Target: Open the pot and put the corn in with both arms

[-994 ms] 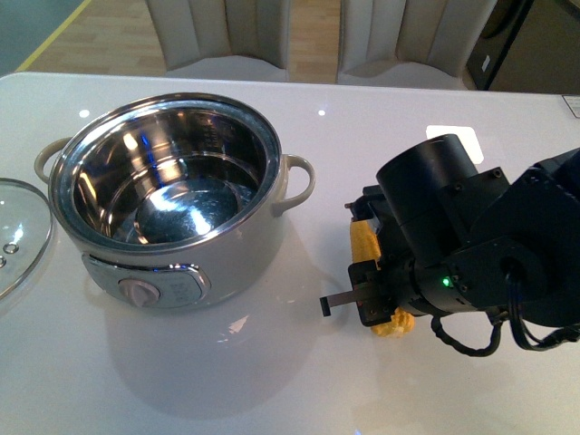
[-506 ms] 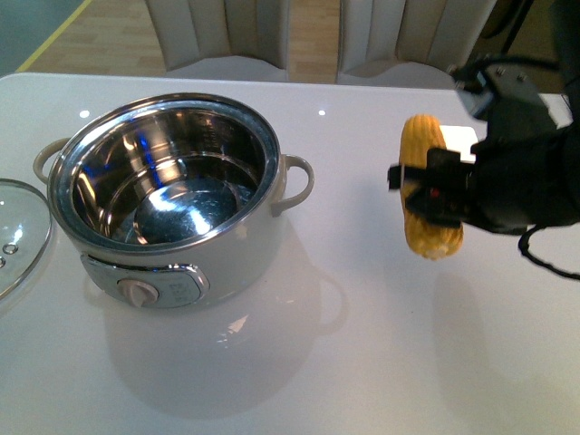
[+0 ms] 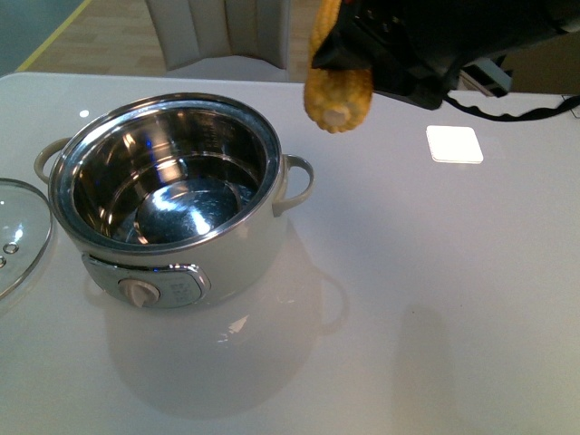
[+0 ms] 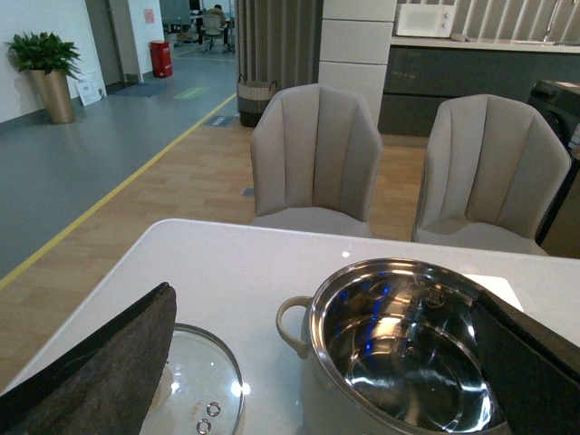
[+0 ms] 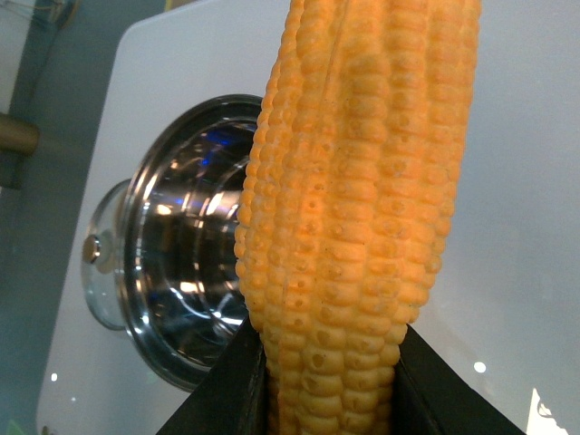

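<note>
Look at the pot [image 3: 249, 258]: mirror-bright polished steel inside and on the rim, with a smooth, glossy cream shell outside. Beside the pot, the lid [image 3: 16, 231] is clear glass with a steel rim. The table [image 3: 408, 299] is glossy white and throws reflections. The corn [image 3: 338, 91] shows bumpy, waxy-looking kernels. The left gripper [image 4: 313, 390] has dark, matt, felt-like pads [image 4: 100, 372]. Behind the pot, the chairs [image 4: 315, 154] wear soft matt beige upholstery.

corn [image 3: 339, 91] top hidden, lid [image 3: 20, 231] cropped
</note>
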Action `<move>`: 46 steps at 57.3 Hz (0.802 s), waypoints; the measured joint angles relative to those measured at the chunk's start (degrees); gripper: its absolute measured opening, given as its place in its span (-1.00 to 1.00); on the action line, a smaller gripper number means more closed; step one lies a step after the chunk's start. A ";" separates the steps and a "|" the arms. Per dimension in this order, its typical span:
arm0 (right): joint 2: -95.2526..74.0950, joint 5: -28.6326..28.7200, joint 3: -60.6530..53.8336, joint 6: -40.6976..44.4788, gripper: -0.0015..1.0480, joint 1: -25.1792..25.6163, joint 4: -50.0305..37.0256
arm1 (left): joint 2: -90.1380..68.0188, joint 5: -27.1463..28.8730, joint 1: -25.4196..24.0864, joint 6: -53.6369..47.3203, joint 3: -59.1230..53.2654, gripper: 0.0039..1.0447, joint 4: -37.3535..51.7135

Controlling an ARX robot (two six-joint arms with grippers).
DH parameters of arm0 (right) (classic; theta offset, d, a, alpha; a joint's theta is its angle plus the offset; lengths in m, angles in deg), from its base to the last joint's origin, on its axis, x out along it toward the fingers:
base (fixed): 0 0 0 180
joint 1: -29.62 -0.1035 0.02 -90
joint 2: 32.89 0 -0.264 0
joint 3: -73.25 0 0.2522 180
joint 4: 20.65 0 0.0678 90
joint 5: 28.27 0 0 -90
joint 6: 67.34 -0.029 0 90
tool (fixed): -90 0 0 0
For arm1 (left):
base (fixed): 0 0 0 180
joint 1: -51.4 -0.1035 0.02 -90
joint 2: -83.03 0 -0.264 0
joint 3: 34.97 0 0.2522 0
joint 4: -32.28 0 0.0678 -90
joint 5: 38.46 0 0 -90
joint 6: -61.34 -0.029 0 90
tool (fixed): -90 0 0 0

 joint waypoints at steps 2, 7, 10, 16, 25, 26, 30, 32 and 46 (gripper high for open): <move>-0.61 0.33 0.85 -0.59 -0.56 -0.48 0.22 | 0.00 0.00 0.00 0.00 0.00 0.87 0.00; -2.43 0.33 3.02 -1.92 -0.56 -1.55 1.09 | 0.00 0.00 0.00 0.00 0.00 0.87 0.00; -3.34 0.28 3.96 -2.54 -0.56 -1.99 1.60 | 0.00 0.00 0.00 0.00 0.00 0.87 0.00; -5.29 0.07 5.90 -4.04 -0.56 -3.10 2.40 | 0.00 0.00 0.00 0.00 0.00 0.87 0.00; -7.91 0.13 8.28 -6.08 -0.56 -5.62 3.32 | 0.00 0.02 0.00 0.00 0.00 0.87 0.00; -8.07 0.13 8.39 -6.32 -0.56 -5.77 3.32 | 0.00 0.00 0.00 0.00 0.00 0.87 0.00; -8.87 0.33 8.96 -7.13 -0.56 -6.67 3.30 | 0.00 0.00 0.00 0.00 0.00 0.87 0.00; -9.29 0.33 9.22 -7.34 -0.56 -7.10 3.32 | 0.00 0.02 0.00 0.00 0.00 0.87 0.00; -12.17 1.31 10.95 -8.83 -0.57 -9.60 3.56 | 0.00 0.00 0.00 0.00 0.00 0.87 0.00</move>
